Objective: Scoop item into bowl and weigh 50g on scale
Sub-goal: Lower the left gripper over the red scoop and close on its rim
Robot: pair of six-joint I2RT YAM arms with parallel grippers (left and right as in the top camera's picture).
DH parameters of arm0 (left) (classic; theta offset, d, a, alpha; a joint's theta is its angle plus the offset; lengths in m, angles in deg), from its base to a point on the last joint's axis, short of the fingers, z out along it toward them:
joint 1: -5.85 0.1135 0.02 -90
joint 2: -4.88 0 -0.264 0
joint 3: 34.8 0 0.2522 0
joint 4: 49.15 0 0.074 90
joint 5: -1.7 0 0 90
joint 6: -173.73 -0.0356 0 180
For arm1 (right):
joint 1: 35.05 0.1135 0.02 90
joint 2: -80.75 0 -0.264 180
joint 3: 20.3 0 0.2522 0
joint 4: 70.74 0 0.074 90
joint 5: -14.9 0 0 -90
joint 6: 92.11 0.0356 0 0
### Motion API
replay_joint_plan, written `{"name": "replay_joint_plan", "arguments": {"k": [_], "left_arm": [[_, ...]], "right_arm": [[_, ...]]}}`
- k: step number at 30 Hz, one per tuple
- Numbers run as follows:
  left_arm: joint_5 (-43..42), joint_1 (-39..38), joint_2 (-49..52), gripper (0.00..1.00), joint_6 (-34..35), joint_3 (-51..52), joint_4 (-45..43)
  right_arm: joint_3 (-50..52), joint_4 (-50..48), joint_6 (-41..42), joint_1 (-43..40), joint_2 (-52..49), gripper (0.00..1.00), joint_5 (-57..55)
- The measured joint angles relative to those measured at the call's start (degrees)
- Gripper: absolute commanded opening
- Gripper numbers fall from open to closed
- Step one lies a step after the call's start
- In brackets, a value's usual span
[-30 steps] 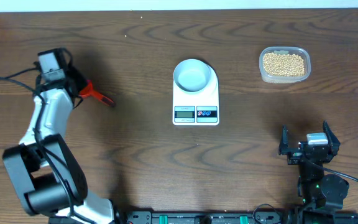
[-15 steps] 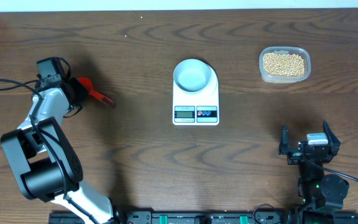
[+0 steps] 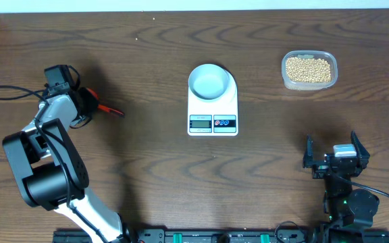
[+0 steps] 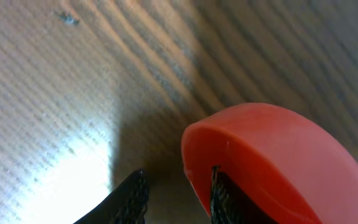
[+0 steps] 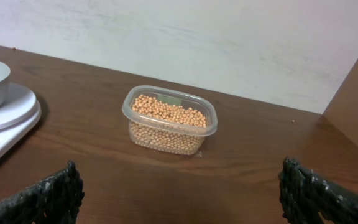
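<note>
Over on the left, the left gripper (image 4: 174, 202) is down at the red scoop (image 4: 272, 155), its fingers fairly close together by the scoop's edge. I can't tell whether they pinch it. The right gripper (image 5: 179, 199) gapes wide, holding nothing. The beans (image 3: 308, 69) lie in the tub (image 3: 286, 82) at far right, well apart from the bowl (image 3: 209, 82) on the scale (image 3: 213, 123) mid-table.

Scale (image 3: 213, 108) sits mid-table (image 3: 181, 182). Bowl (image 3: 209, 82) on scale, at its far end. Tub (image 3: 308, 70) right of scale and slightly behind it, well apart; beans (image 3: 308, 69) in tub. Scoop (image 3: 107, 106) lies on table well left of scale, level with it. Left gripper (image 3: 85, 101) at scoop's end farthest from scale. Right gripper (image 3: 331, 143) right of scale and in front of it
</note>
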Motion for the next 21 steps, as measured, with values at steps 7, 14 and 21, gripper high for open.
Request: {"name": "replay_joint_plan", "arguments": {"k": [7, 14, 21], "left_arm": [[-1.2, 0.0, 0.4, 0.35, 0.4, 0.0, -2.1], [-9.0, 0.0, 0.4, 0.41, 0.4, 0.0, -4.7], [-11.5, 0.0, 0.4, 0.44, 0.2, 0.0, -4.9]], "right_arm": [[0.0, 0.0, 0.0, 0.0, 0.0, 0.99, 0.0], [0.0, 0.0, 0.0, 0.0, 0.0, 0.99, 0.0], [0.0, 0.0, 0.0, 0.0, 0.0, 0.99, 0.0]]}}
